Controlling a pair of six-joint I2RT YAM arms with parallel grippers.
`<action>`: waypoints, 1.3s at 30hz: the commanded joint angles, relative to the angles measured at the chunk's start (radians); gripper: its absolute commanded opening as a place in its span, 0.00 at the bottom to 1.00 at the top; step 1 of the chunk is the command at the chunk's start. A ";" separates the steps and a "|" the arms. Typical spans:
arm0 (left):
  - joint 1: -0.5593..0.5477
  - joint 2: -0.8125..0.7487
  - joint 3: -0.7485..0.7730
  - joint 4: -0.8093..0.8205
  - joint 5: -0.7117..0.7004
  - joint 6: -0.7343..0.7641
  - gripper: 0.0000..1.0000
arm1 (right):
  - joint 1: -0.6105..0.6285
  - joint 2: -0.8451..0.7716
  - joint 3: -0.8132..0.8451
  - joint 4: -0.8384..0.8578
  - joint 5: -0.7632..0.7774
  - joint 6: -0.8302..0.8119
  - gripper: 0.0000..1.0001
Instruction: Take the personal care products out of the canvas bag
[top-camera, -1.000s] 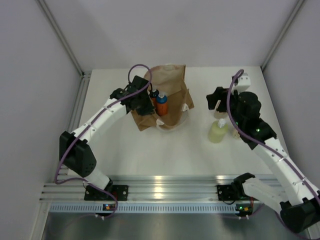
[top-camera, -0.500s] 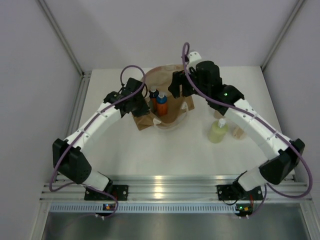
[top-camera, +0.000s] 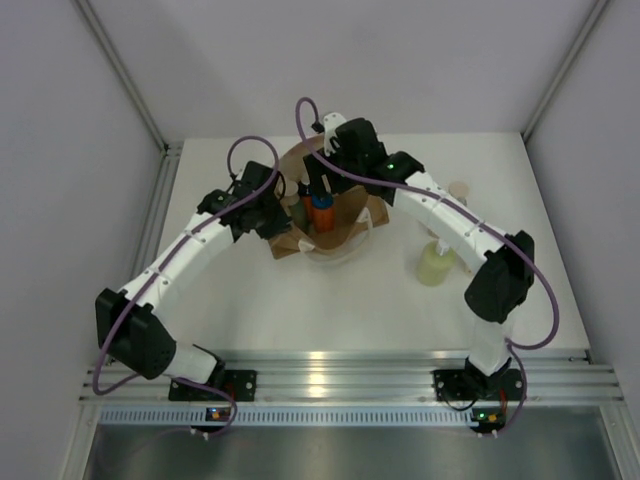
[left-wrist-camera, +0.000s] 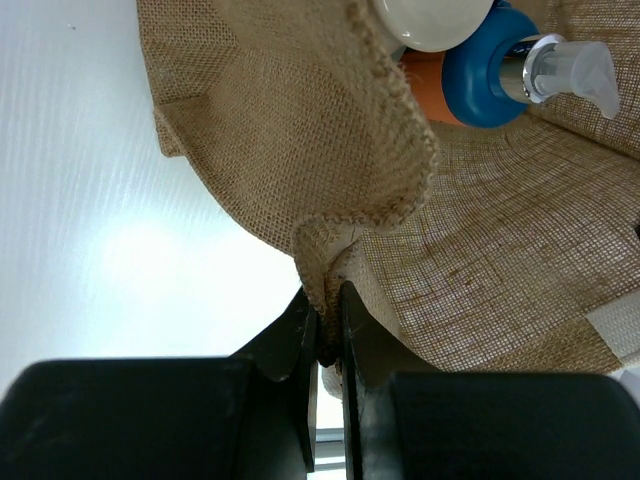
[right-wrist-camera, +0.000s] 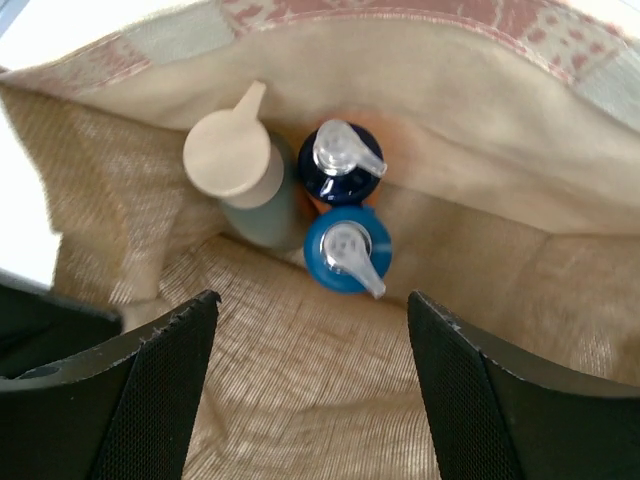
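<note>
So the left gripper (left-wrist-camera: 328, 330) is pinched tight on the canvas bag (left-wrist-camera: 300, 130) rim. The right gripper (right-wrist-camera: 310, 305) hangs wide open and empty over three bottles (right-wrist-camera: 347, 248) standing upright inside.

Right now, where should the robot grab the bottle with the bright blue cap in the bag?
Grip around the blue cap, coming straight down from above. It stands upright in the canvas bag, its top and orange body showing, and the open right tool hovers over it. A dark-capped bottle crowds its far side.
</note>
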 joint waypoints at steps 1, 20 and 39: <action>0.014 -0.023 -0.031 -0.048 -0.034 -0.005 0.00 | 0.018 0.065 0.095 -0.024 -0.006 -0.047 0.75; 0.057 -0.057 -0.054 -0.046 0.010 0.020 0.00 | -0.004 0.263 0.194 -0.038 -0.038 -0.073 0.50; 0.069 -0.057 -0.056 -0.046 0.032 0.040 0.00 | -0.004 0.278 0.161 -0.022 0.009 -0.114 0.12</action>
